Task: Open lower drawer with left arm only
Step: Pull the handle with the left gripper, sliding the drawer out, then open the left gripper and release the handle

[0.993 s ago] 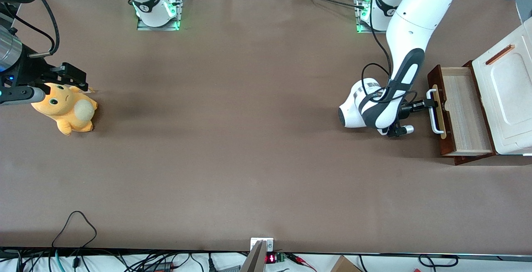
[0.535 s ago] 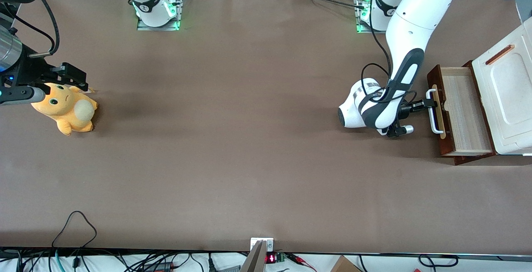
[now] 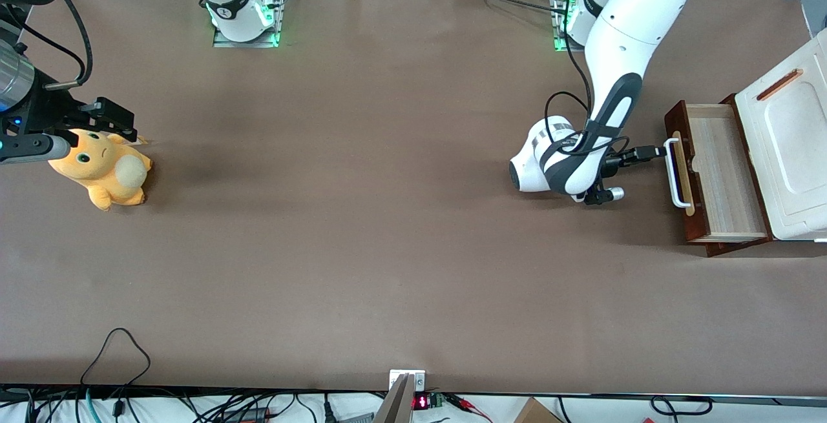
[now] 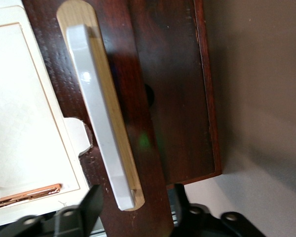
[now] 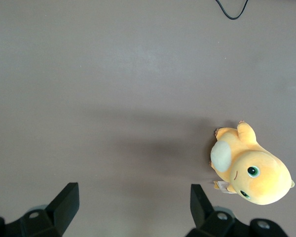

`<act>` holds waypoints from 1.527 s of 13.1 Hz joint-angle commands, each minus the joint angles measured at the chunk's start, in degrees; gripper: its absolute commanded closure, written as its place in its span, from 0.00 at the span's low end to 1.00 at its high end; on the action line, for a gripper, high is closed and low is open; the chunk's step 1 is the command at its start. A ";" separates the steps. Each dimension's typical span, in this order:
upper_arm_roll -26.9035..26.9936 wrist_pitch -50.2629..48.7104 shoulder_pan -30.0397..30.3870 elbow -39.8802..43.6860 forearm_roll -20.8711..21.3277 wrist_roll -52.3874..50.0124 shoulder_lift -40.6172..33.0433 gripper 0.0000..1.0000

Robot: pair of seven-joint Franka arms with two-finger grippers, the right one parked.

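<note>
Lower drawer point(image 3: 714, 174) sits pulled out from under the white cabinet top point(image 3: 785, 152) at the working arm's end of the surface point(image 3: 362, 216), pale inside exposed; looks open enough, so task likely done. Left arm point(image 3: 614, 81) is low, level with the white loop handle point(image 3: 674, 174). Hand point(image 3: 652, 151) is just off the handle, fingers point(image 4: 91, 207) spread wide, gripping nothing.

No words or numbers can be read. A small display point(image 3: 420, 402) at the bottom edge, mid-frame, glows red, its digits too small to make out. The gripper point(image 3: 658, 150), fingers apart just before the drawer handle point(image 3: 675, 174), shows no lettering.
</note>
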 commanded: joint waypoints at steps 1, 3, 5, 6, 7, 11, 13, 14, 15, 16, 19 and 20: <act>0.10 -0.60 0.13 0.18 -0.90 0.30 0.51 0.00; 0.10 -0.60 0.13 0.18 -0.90 0.38 0.51 0.00; 0.10 -0.60 0.04 0.36 -0.90 0.82 0.25 0.00; 0.10 -0.60 0.04 0.62 -1.07 0.91 -0.10 0.00; 0.10 -0.33 0.13 0.80 -1.33 1.61 -0.89 0.00; 0.81 0.98 1.88 8.33 -7.29 13.44 -4.75 0.00; 2.64 3.61 2.67 9.41 -11.08 20.04 -8.96 0.00; 3.61 4.93 2.76 9.41 -13.18 23.81 -11.07 0.00; 4.23 5.81 3.29 9.41 -15.29 27.16 -12.83 0.00; 4.93 6.69 3.73 9.50 -17.83 30.32 -14.59 0.00; 5.82 10.73 6.88 13.79 -28.01 32.55 -18.81 0.00; 5.82 10.83 7.94 15.37 -31.27 33.08 -19.78 0.00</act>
